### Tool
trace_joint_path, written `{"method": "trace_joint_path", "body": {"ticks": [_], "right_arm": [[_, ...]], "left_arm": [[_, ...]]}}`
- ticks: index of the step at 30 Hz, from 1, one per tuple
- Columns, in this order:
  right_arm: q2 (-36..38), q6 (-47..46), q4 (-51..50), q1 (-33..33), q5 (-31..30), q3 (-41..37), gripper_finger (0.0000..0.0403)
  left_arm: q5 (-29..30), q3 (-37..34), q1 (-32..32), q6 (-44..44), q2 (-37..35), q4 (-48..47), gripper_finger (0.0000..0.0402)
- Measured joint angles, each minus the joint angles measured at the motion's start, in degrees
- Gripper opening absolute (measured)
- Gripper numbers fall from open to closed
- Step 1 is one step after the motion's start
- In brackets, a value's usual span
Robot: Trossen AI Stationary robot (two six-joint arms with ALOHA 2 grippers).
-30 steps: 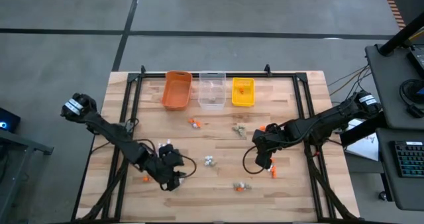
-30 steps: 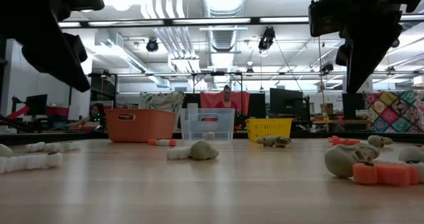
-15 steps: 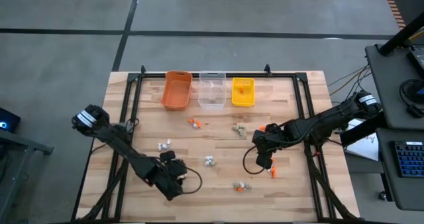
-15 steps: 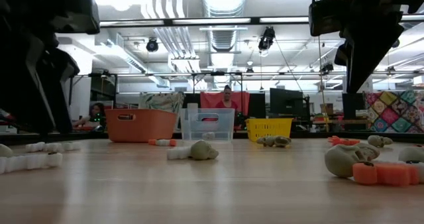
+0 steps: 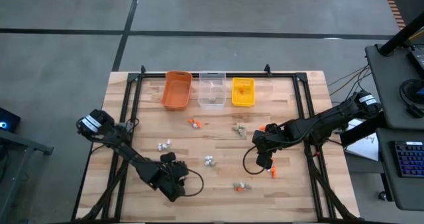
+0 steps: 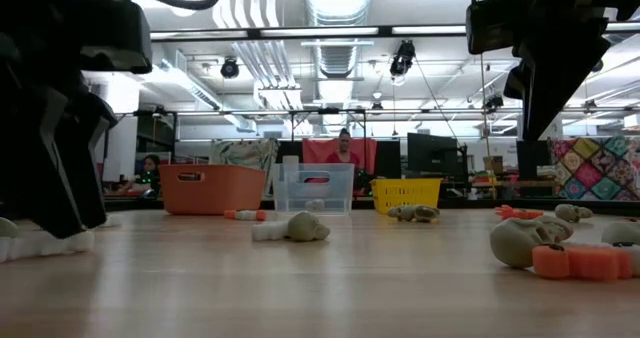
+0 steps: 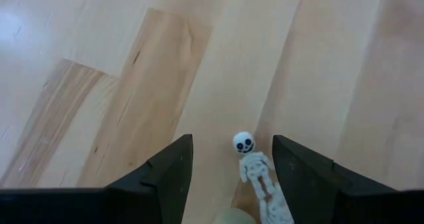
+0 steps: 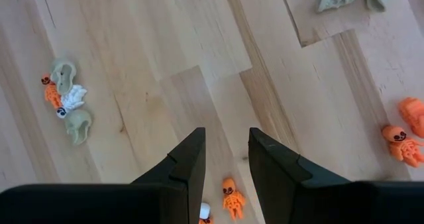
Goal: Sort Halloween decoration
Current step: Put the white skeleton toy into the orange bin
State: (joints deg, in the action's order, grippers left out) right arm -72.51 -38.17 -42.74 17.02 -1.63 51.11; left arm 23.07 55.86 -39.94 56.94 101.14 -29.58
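**A:** How will the tiny white plastic skeleton handle?

**B:** I judge it light, stiff and prone to skidding on the wooden desk; pinch across its ribs. It lies between the left hand's fingers, which stand apart.

**A:** Counts?

**B:** Three bins: orange, clear, yellow. About seven trinket clusters lie loose. The right hand hovers half-spread, holding nothing, an orange skeleton just under it.
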Motion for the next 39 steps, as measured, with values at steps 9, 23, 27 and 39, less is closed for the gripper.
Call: {"method": "trace_joint_path", "body": {"ticks": [9, 23, 27, 39], "right_arm": [[0.0, -0.1, 0.1, 0.0, 0.0, 0.0, 0.0102], [0.0, 0.2, 0.2, 0.0, 0.0, 0.0, 0.0102], [0.0, 0.6, 0.2, 0.0, 0.0, 0.0, 0.0102], [0.0, 0.9, 0.1, 0.0, 0.0, 0.0, 0.0102]], "left_arm": [[0.0, 0.0, 0.0, 0.6, 1.2, 0.1, 0.0158], [0.0, -0.1, 0.0, 0.5, 1.2, -0.1, 0.0031], [0.1, -0.1, 0.0, -0.3, 1.2, -0.1, 0.0006], [0.4, -0.2, 0.4, -4.1, -3.2, -0.5, 0.0001]]}}
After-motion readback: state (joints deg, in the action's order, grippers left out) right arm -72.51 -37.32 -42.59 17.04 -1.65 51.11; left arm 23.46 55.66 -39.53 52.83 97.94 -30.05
